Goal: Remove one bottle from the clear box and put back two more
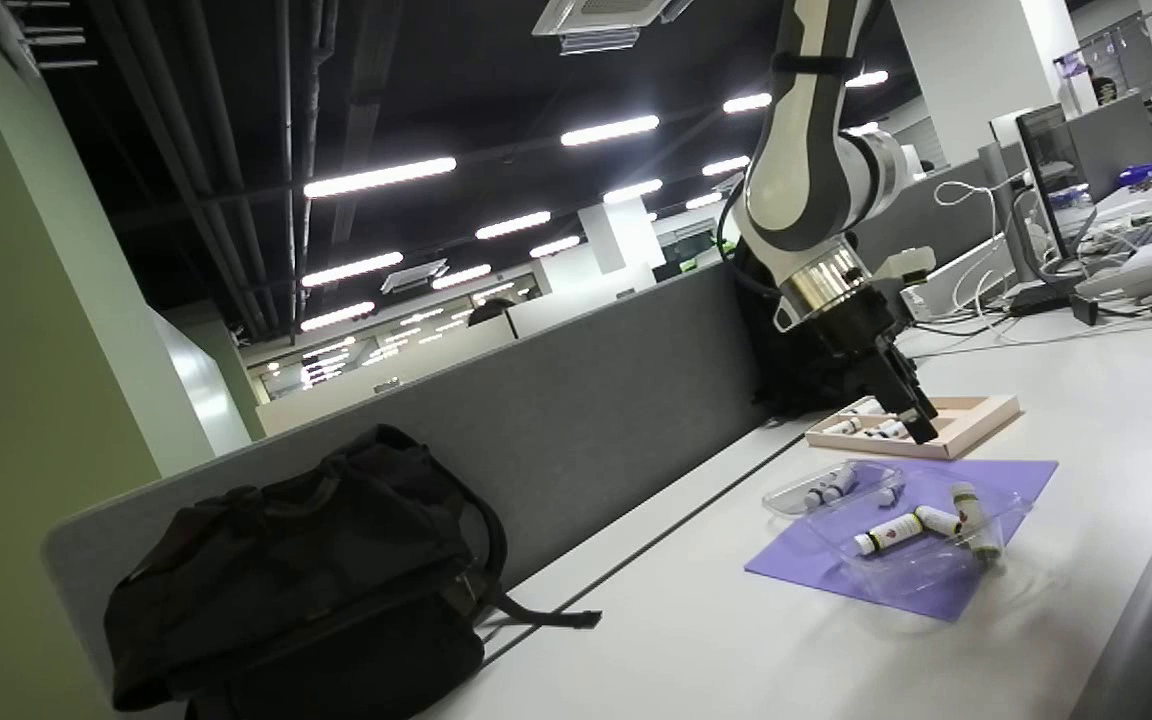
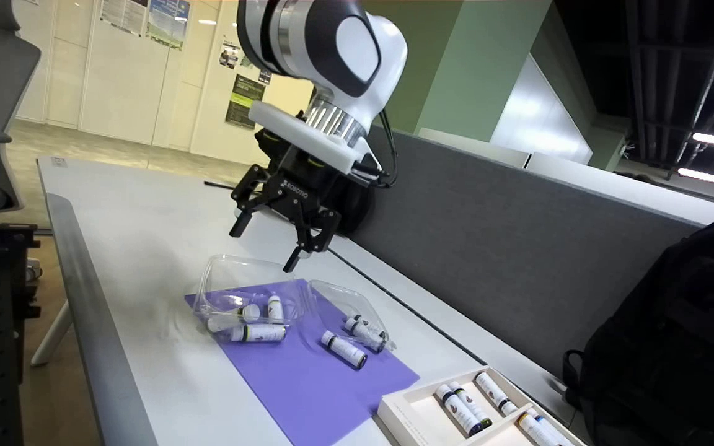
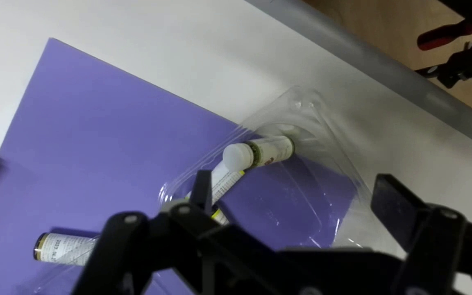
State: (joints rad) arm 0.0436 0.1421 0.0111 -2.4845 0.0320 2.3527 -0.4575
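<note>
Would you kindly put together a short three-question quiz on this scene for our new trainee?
1. Counting: how many bottles lie in the clear box that is nearer the grey table edge?
2. True or false: the gripper is open and holds no bottle.
3. Multiple choice: in the pale divided tray, how do the visible tray bottles lie?
A. All standing upright
B. On their sides
C. Half upright, half lying

Key:
1. Three.
2. True.
3. B.
</note>
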